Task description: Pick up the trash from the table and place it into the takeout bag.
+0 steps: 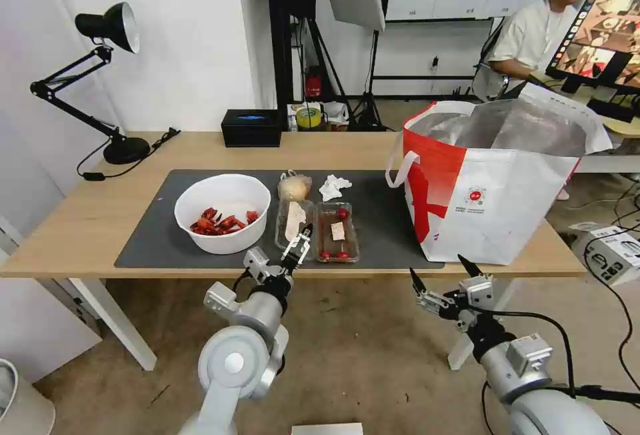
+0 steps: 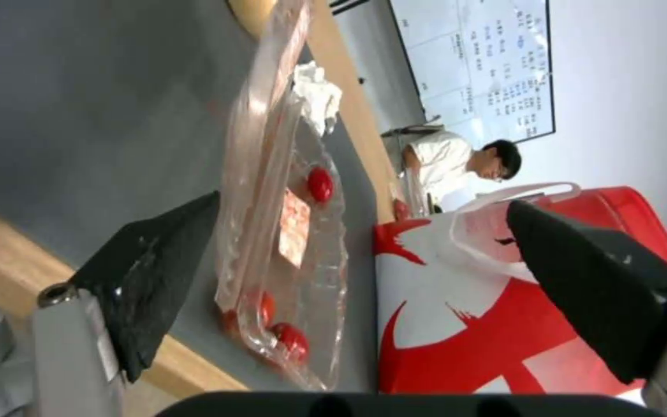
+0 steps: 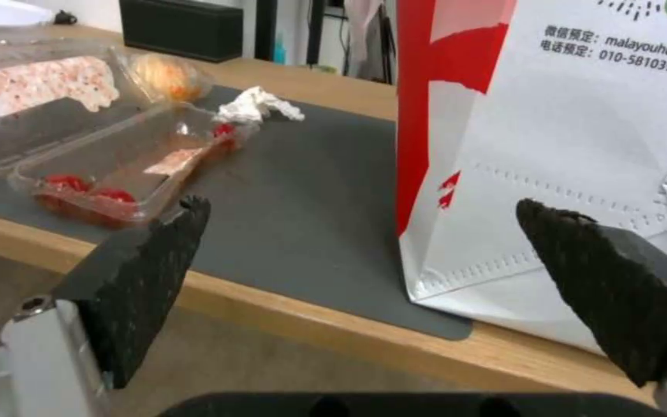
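On the table [image 1: 87, 221], a dark grey mat [image 1: 153, 241] carries the trash: a white bowl [image 1: 222, 211] of red shell scraps, a beige wrapped lump [image 1: 294, 187], a crumpled tissue [image 1: 333, 187] and a clear hinged tray [image 1: 317, 229] with food bits. My left gripper [image 1: 298, 243] is open at the tray's near edge; in the left wrist view [image 2: 363, 204] the tray [image 2: 287, 231] lies between its spread fingers. The takeout bag [image 1: 493, 181] stands open on the right. My right gripper [image 1: 437, 267] is open just in front of the table's front edge, facing the bag [image 3: 581, 145].
A black tissue box [image 1: 251, 127] sits at the table's back edge and a black desk lamp [image 1: 110, 81] at the back left. A white box [image 1: 613, 248] lies on the floor at the right. A pale bin [image 1: 20, 401] stands on the floor at the lower left.
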`<state>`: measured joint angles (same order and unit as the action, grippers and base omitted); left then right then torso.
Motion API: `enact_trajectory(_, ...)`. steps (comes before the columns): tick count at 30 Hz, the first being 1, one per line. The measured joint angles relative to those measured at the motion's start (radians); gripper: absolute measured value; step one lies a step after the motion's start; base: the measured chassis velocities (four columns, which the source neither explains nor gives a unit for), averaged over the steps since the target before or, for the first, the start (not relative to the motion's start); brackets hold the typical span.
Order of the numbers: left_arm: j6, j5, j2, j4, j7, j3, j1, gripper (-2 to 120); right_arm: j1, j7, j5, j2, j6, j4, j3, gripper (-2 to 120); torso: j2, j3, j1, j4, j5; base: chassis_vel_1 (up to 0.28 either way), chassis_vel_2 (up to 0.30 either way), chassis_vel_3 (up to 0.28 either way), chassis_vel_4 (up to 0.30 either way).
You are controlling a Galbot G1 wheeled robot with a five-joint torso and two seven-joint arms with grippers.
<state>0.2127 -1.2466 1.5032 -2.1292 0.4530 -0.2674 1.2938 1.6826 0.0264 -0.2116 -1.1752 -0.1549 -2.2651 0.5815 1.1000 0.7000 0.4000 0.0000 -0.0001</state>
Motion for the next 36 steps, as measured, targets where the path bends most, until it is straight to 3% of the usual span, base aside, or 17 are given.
enact_trajectory(20,-0.003,-0.029,-0.037,0.006,0.01,0.012,-0.067,100,-0.01,0.0,-0.004,0.015,-0.003,0.013,0.005,100,0.0,0.0,0.0,0.0,0.0,0.0,0.0,0.0,0.0)
enact_trajectory(36,0.002,-0.038,-0.025,0.041,0.01,0.032,-0.113,100,-0.016,0.0,-0.005,0.013,-0.005,0.025,0.003,100,0.0,0.0,0.0,0.0,0.0001,0.0,0.0,0.0,0.0)
